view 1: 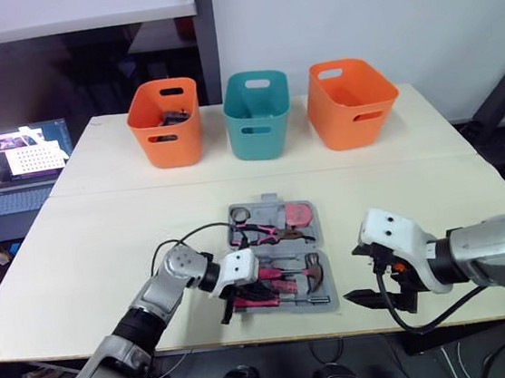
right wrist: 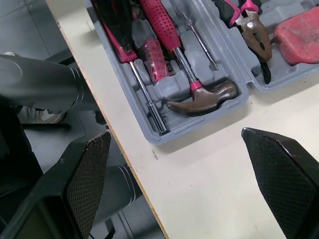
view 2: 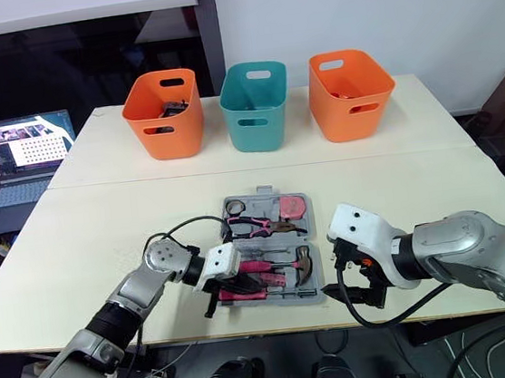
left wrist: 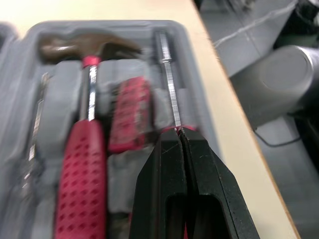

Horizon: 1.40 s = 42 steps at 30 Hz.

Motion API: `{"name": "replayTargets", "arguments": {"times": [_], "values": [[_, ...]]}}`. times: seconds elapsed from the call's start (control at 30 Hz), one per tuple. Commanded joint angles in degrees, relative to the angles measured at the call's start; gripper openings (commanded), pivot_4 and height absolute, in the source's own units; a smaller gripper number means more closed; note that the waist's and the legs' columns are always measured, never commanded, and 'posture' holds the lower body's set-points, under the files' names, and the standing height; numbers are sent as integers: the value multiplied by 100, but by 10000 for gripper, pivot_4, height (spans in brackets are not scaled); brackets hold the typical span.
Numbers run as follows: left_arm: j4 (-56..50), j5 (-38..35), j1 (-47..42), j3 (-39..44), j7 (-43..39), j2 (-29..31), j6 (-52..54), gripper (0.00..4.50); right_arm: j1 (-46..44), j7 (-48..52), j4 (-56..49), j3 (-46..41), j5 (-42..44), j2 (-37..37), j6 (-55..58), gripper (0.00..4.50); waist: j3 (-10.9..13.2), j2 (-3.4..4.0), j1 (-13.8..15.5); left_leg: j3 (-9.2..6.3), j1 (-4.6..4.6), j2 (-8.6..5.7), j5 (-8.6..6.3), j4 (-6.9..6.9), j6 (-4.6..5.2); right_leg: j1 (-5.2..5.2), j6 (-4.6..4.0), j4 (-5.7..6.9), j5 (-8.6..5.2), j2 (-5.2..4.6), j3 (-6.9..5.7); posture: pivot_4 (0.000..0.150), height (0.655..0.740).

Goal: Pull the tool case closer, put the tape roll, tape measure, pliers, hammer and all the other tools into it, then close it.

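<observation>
The tool case [view 1: 332, 294] lies open flat at bottom centre, on the desk's [view 1: 106, 260] front edge, its hinge running left to right, with the hammer [right wrist: 204, 97] and screwdriver [left wrist: 170, 84] in the near half and the pliers [right wrist: 251, 25] in the far half. The left hand [view 1: 232, 303], fingers pressed together, sits over the screwdriver's handle at the lower-left corner. The right hand [view 1: 386, 300] hangs wide apart just right of the case, looking better placed to fold it shut, and the bins [view 1: 258, 115] at the top are well clear.
</observation>
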Motion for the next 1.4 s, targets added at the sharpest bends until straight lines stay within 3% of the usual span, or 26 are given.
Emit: {"name": "replayTargets", "arguments": {"times": [0.03,0.33,0.7,1.03,1.2,1.4], "values": [[51,-195,-215,248,18,-181,209,581,-35,9,-73,-155,-7,-18,-69,45000,0,0,0,0,-1,0,0,-1,0,-1,0,0,0,0,0,1500,7400],[330,-2,-315,231,93,-412,71,581,59,-53,-95,-172,-30,-19,-44,45000,1,-1,0,0,-4,0,0,0,0,-3,1,0,1,0,-1,1500,7400],[606,743,-175,-273,-23,-226,-135,581,19,-86,-109,-248,21,-23,13,45000,0,0,1,0,-1,0,0,0,0,0,1,-1,1,1,-2,1500,7400],[42,-282,-280,643,-157,-122,572,581,493,-91,-167,-246,-556,106,-839,45000,1,-1,-8,-1,-2,0,0,-4,0,-4,1,1,1,4,-2,1500,7400],[-575,-814,-336,1368,-70,344,1254,581,1350,8,-22,-389,-1426,200,-1961,45000,2,0,-2,-3,-4,0,0,-2,0,-5,2,1,0,19,-1,1500,7400],[-455,-798,-132,1890,111,1030,1090,581,1825,379,593,-457,-1816,406,-2713,45000,3,2,-21,-3,0,2,0,-3,-1,-3,2,1,1,24,2,1500,7400]]}}
